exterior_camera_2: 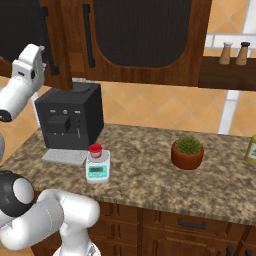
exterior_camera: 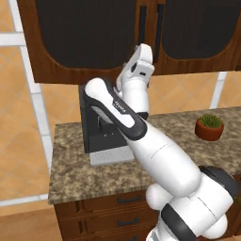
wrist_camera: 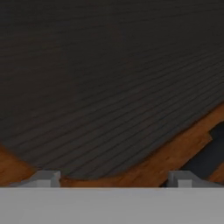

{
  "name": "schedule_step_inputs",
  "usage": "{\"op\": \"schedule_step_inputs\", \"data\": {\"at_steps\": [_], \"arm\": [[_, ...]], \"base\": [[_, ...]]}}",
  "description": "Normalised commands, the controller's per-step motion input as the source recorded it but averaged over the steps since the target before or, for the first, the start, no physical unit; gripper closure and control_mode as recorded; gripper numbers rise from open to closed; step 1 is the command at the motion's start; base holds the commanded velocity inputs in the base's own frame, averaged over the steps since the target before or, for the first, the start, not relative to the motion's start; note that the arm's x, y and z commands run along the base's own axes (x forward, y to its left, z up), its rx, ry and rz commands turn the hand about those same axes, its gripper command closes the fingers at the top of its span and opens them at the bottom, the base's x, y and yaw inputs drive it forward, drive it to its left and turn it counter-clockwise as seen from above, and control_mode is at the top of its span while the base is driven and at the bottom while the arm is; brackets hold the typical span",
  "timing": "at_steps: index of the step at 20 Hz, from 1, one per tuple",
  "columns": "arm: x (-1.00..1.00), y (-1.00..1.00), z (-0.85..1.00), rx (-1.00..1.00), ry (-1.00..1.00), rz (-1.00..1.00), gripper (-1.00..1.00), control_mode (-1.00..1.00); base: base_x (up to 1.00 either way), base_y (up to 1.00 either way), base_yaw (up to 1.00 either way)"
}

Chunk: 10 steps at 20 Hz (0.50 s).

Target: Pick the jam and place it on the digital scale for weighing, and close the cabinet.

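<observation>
The cabinet [exterior_camera_2: 142, 37] is hanging above the counter [exterior_camera_2: 150, 170], its doors looking shut or nearly so. The coffee machine [exterior_camera_2: 70, 117] is standing at the counter's left end. The hand [wrist_camera: 113, 178] is pressing close to a black door panel, fingers spread wide and gripping nothing. The scale [exterior_camera_2: 98, 169] is sitting near the front edge, carrying the jam [exterior_camera_2: 95, 150] on its plate.

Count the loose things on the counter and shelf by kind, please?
Coffee machine: 1
Digital scale: 1
Jam, on the scale: 1
Potted plant: 1
Shakers on the shelf: 2
Yellowish bottle, at picture edge: 1
Total: 7
</observation>
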Motion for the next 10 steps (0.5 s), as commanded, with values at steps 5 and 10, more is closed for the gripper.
{"op": "schedule_step_inputs", "data": {"at_steps": [5, 10], "arm": [[1.0, 0.11, -0.31, 0.0, -0.08, 0.0, -1.0, -1.0], [1.0, -0.09, -0.27, 0.05, 0.0, 0.01, -1.0, -1.0]], "base": [[0.0, 0.0, 0.0], [0.0, 0.0, 0.0]]}}
